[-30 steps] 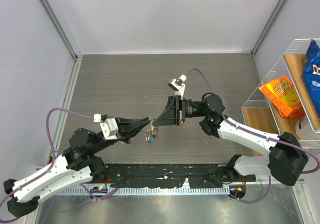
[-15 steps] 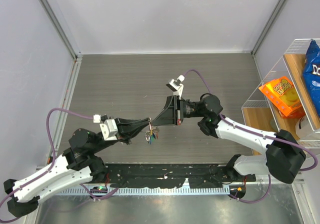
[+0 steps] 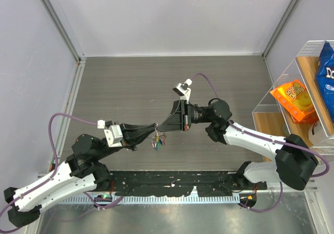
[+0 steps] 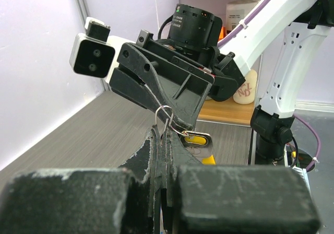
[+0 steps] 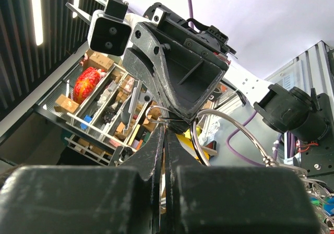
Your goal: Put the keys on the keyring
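Note:
My left gripper point(image 3: 155, 125) is shut on the thin silver keyring point(image 4: 166, 120), whose wire loop sticks up from its fingertips. Several coloured keys point(image 3: 158, 141) hang below it, above the table. My right gripper point(image 3: 160, 126) meets it tip to tip from the right, with its jaws shut. A yellow-headed key point(image 4: 197, 139) sits at its tips against the ring wire. In the right wrist view the keyring point(image 5: 225, 130) curves to the right of my closed fingers point(image 5: 156, 155), with yellow point(image 5: 189, 139) behind them. The grip itself is hidden.
The grey wood-grain table point(image 3: 125, 88) lies below both arms. A white wire shelf point(image 3: 284, 114) with an orange snack bag point(image 3: 293, 101) and a blue bag point(image 3: 326, 72) stands at the right edge. Purple cables point(image 3: 68, 118) loop by each arm.
Both grippers stay joined at the tips. The right wrist has shifted slightly left, and the hanging keys have barely moved.

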Robot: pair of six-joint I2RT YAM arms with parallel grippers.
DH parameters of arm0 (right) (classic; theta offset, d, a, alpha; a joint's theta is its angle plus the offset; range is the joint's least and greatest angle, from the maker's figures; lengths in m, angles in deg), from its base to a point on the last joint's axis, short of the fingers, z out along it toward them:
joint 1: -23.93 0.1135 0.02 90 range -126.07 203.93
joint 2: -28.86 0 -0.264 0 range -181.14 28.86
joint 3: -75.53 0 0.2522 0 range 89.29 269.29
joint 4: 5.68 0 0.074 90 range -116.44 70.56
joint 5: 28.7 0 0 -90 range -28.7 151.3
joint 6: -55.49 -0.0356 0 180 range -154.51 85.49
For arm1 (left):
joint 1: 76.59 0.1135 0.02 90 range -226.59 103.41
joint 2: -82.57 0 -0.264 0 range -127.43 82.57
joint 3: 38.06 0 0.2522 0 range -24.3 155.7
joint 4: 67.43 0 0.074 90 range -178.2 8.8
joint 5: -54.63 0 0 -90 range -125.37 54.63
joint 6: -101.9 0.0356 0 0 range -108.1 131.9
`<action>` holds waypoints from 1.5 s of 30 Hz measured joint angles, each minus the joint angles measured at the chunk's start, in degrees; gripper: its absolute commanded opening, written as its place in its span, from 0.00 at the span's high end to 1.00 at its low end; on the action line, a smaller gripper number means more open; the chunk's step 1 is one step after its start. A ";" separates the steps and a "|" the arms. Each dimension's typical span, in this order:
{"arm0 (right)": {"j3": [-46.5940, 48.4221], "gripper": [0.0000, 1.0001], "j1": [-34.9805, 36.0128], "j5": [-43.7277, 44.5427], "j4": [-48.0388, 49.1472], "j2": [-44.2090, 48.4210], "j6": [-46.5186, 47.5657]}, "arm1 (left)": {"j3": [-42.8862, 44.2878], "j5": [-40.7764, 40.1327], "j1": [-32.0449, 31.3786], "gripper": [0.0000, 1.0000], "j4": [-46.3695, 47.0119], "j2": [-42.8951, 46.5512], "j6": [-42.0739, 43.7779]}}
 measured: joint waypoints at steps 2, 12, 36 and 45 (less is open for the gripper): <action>-0.13 0.94 0.04 0.07 0.46 -0.11 -0.44 | 0.00 0.17 0.04 1.00 0.11 0.00 0.02; -0.31 0.94 0.07 0.07 2.84 -0.92 -1.99 | -0.39 0.44 0.11 1.00 1.05 0.02 -0.50; -0.94 0.94 0.24 -0.15 6.34 -3.10 -6.97 | -2.73 1.70 0.46 1.00 3.85 1.11 2.08; -0.90 0.94 0.35 -0.52 7.74 -3.41 -8.15 | -2.86 2.69 0.48 1.00 5.22 0.59 3.10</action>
